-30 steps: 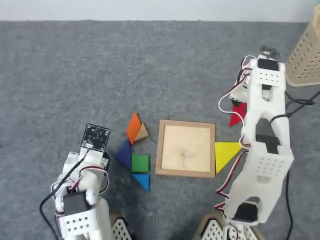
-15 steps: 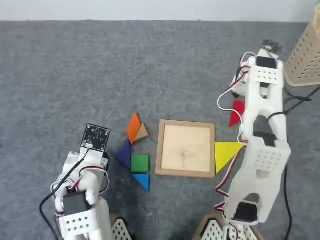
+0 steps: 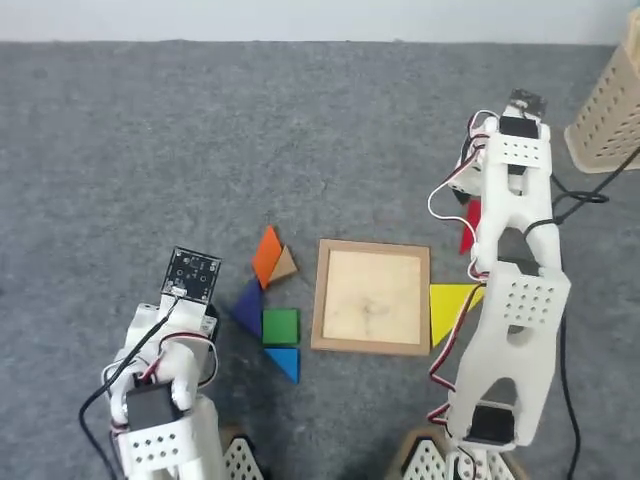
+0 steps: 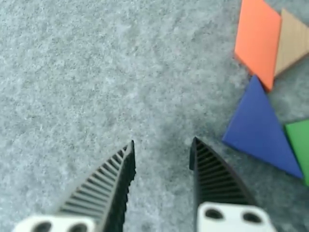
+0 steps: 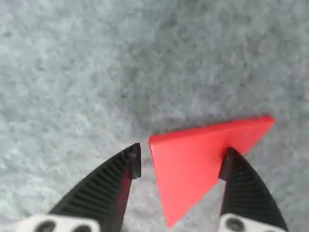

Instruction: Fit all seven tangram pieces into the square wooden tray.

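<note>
High view: the square wooden tray [image 3: 372, 297] lies flat mid-table. The flat red triangle [image 3: 469, 232] lies near its far right corner, partly under the right arm, long edge running away from the arm bases.

Left wrist view: the left gripper [image 4: 162, 143] gapes over carpet, holding nothing.

Right wrist view: the right gripper [image 5: 183, 150] stands wide apart, straddling the red triangle.

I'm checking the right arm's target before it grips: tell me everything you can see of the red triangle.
The red triangle is a flat, bright red piece with sharp corners, seemingly painted wood. It lies flat on the grey carpet, outside the wooden tray, off its far right corner. The right tool straddles it, open, one finger overlapping an edge; contact cannot be told.
</note>
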